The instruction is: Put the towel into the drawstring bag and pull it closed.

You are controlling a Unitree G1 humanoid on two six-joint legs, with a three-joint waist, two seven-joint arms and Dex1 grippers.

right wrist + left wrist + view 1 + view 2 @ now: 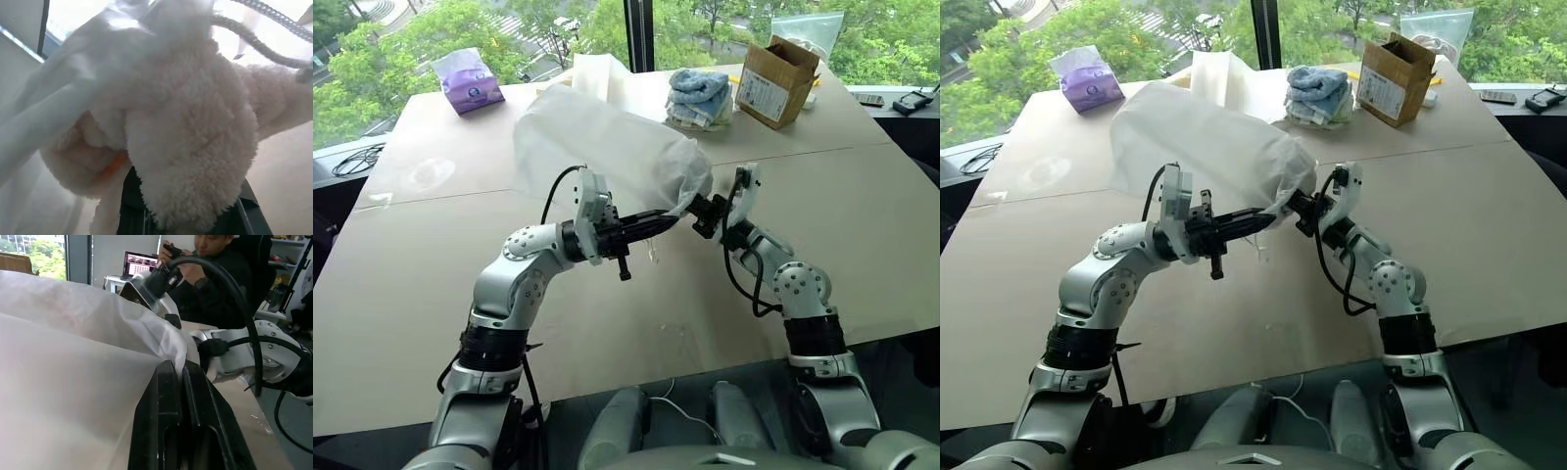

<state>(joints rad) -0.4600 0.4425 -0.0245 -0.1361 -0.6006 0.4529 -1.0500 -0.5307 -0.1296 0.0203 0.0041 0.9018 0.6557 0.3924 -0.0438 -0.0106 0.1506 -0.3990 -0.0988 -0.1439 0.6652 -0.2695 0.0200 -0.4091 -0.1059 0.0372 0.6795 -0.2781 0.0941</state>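
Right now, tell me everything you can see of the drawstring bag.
The drawstring bag is a thin, semi-sheer white fabric pouch, puffed and wrinkled, held up above the table. Its body trails away toward the window; its gathered mouth points toward the robot. The left gripper is shut on the mouth's edge, and the right gripper meets it from the other side. The right wrist view shows the fluffy cream towel bunched against the fabric.

No legible txt (box point(773, 80) label blurred).
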